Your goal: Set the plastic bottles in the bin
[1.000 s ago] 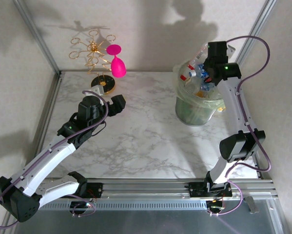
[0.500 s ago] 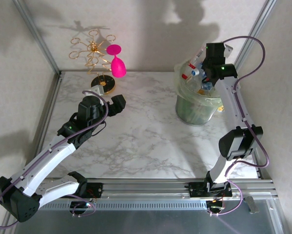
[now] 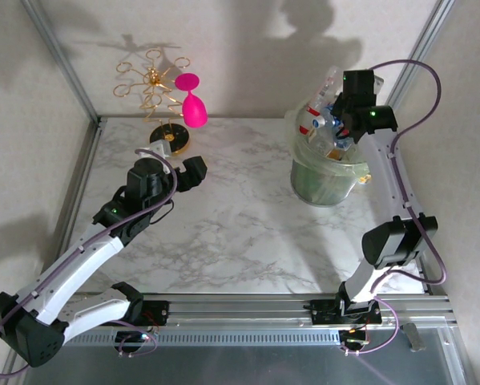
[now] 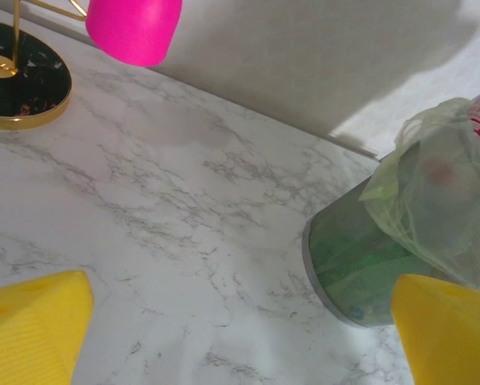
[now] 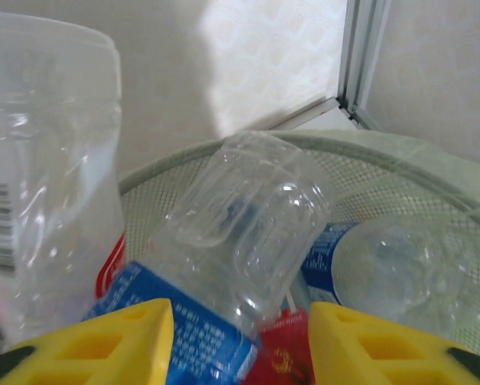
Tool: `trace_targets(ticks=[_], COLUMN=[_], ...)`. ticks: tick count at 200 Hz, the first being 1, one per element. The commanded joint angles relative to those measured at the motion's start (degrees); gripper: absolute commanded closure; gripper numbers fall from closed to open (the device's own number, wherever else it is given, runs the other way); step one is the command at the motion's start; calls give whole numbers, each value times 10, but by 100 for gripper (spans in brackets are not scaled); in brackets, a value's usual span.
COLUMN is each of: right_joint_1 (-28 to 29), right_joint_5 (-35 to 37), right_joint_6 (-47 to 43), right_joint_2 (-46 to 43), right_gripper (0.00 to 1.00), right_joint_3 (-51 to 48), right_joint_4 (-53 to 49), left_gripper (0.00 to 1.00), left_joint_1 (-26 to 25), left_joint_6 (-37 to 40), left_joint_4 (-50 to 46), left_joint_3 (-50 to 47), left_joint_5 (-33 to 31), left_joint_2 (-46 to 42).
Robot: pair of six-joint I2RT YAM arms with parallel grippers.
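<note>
Plastic bottles (image 5: 240,216) crowd the bin (image 3: 324,180) — right gripper (image 5: 240,321) hangs over them, grip unclear — left gripper (image 4: 244,321) wide.

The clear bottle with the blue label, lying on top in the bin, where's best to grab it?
Grip the clear bottle across its blue-labelled middle, probably from above: it lies tilted, base up, inside the bin, whose wall blocks sideways approaches.

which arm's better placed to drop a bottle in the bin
Right: its end effector is over the bin, a clear bottle lying beyond its fingers; the left end effector is empty, away from it.
</note>
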Motion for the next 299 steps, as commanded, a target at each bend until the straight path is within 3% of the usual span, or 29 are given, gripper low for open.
trace_targets(ticks=[1,25,46,53,75,89,104,132,152,161,176,194,210,220,246,279,299], right_joint_1=[1,1,4,8,21,25,25,25,26,26,25,26,25,26,25,24,19], right_joint_5=[-10,-13,-76,-114,-254,-308,-311,-238,-311,-324,-261,-215,-183,-167,-142,-69,-67], right_joint_6=[-6,-11,-61,-90,-142,-154,-165,-174,-216,-227,-203,-164,-146,-138,-146,-193,-250], right_joint_2=[-44,-83,-147,-183,-336,-421,-489,-590,-651,-659,-662,-667,-674,-684,-673,-575,-523], right_gripper=[48,40,17,2,1,1,1,1,1,1,1,1,1,1,1,1,1], right_joint_3=[6,-16,-78,-116,-295,-386,-440,-529,-590,-604,-630,-667,-699,-721,-784,-859,-911], right_joint_4=[-21,-12,40,71,234,311,339,352,357,333,281,239,234,251,339,492,598], left_gripper=[5,2,0,0,0,0,0,0,0,1,0,0,0,0,0,1,1], left_joint_1=[0,-4,-9,-12,-40,-57,-62,-62,-62,-62,-62,-61,-62,-62,-61,-60,-56], left_joint_6=[16,17,23,28,71,94,102,127,138,162,253,284,411,435,415,378,359], left_joint_4=[20,17,13,8,-24,-53,-73,-68,-38,-6,50,69,63,59,100,237,279], left_joint_3=[-8,-8,2,8,38,62,75,67,42,14,-37,-78,-109,-125,-166,-224,-233], left_joint_5=[24,24,38,43,1,-47,-93,-141,-143,-127,-69,-95,43,79,-3,-47,-87], left_joint_2=[-20,-33,-49,-54,-73,-81,-97,-138,-177,-201,-236,-252,-253,-249,-234,-237,-209])
